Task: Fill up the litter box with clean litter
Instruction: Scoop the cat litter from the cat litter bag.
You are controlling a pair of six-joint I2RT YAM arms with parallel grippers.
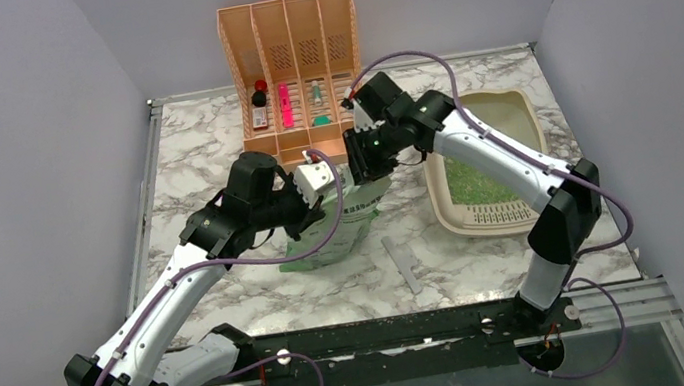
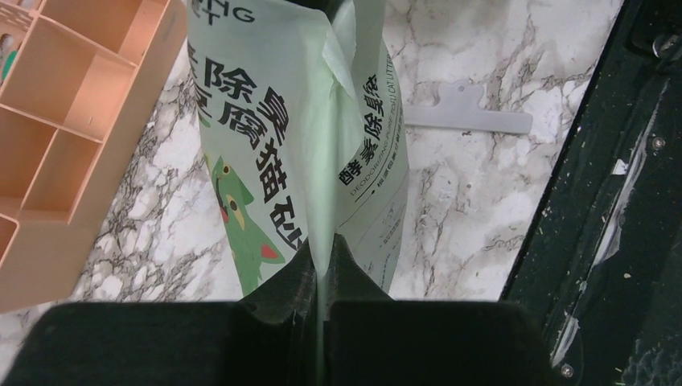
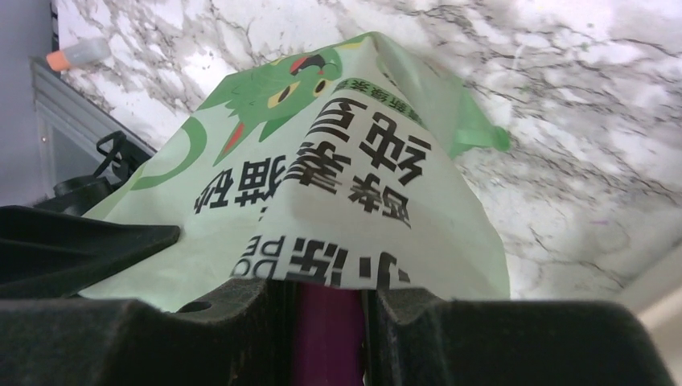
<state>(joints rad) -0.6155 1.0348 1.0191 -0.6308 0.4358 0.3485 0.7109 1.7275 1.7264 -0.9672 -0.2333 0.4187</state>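
The left tool [image 2: 322,269] is closed on a fold of the pale green litter bag [image 1: 343,228], its two fingers pressed flat against the plastic with no gap showing. The bag stands between the arms on the marble worktop [image 1: 201,152], just in front of the peach file organizer [image 1: 290,49].

The right tool [image 3: 326,289] sits at the bag's upper edge. It appears clamped on a magenta handle in the slot between its fingers, not on the bag itself. A grey strip [image 1: 404,263] lies loose on the worktop near the bag's base.

Further right, the litter box [image 1: 502,125] rests beside the right arm. A green, grass-like surface covers only the part of its floor nearer the grille, and the far end is bare. The fill has not begun.

The step in hand seems to be cutting the bag open with what the right tool holds, while the left one steadies the bag. To do that well, both tools should keep their grips firm and move together, so the thin plastic neither tears nor slips. For the pour later, the mouth should be brought over the bare end before the bottom is raised. The tilt should build slowly, so the granules run out in a stream and do not spill over the rim onto the worktop. Whether the mouth is open cannot be told from these views.
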